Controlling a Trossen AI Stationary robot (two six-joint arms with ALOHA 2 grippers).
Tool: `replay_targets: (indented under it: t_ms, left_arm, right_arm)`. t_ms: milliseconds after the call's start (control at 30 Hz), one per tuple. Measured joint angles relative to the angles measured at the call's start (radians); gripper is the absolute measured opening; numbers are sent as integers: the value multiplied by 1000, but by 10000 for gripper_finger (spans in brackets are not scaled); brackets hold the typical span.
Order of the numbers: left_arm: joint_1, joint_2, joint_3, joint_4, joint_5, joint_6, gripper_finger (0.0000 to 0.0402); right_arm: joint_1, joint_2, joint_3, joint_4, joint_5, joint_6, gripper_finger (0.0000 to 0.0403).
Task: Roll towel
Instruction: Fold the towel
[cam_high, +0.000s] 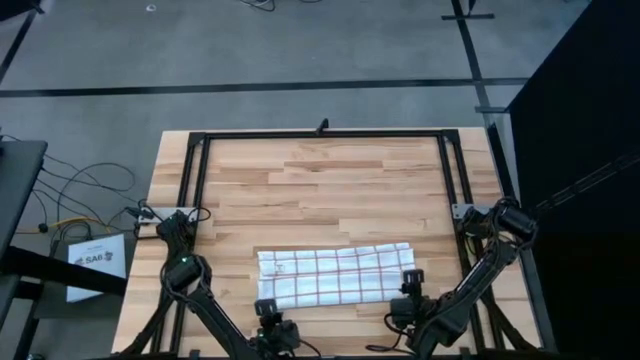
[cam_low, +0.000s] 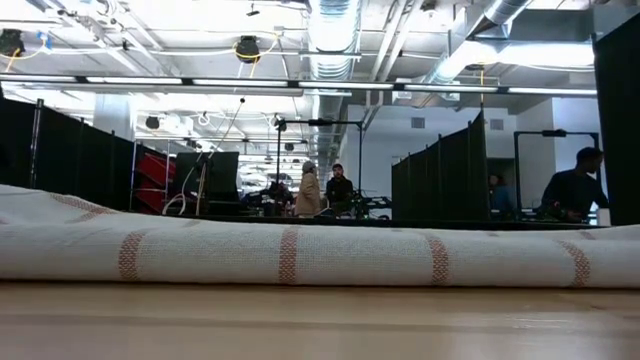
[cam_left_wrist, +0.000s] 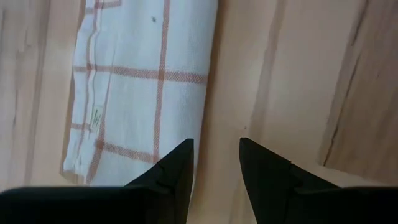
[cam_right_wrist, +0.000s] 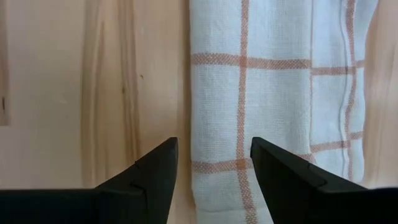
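wooden table (cam_high: 330, 190); black partitions (cam_low: 440, 180); people (cam_low: 340, 188) behind

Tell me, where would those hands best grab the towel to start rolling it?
Probably the near long edge of the towel, one corner per hand, coming from above. It lies flat as a folded strip, and the left hand and right hand hover open there.

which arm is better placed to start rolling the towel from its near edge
Right, by a little. The right gripper is open with the towel's near edge between its fingers. The left gripper, also open, sits just off the towel's corner, over bare table.
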Motion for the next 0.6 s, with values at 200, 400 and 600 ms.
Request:
replay_targets:
  t_ms: [200,400,600]
  left_arm:
    - [23,0,-18,1,-3,15,114]
    - [39,1,-107,40,20,85,114]
    - [29,-3,-172,42,10,87,114]
  right_arm:
    - [-14,-1,0,-3,-5,-25,192]
    - [-33,0,-17,24,-4,-33,192]
    - [-37,1,-24,30,-5,-34,192]
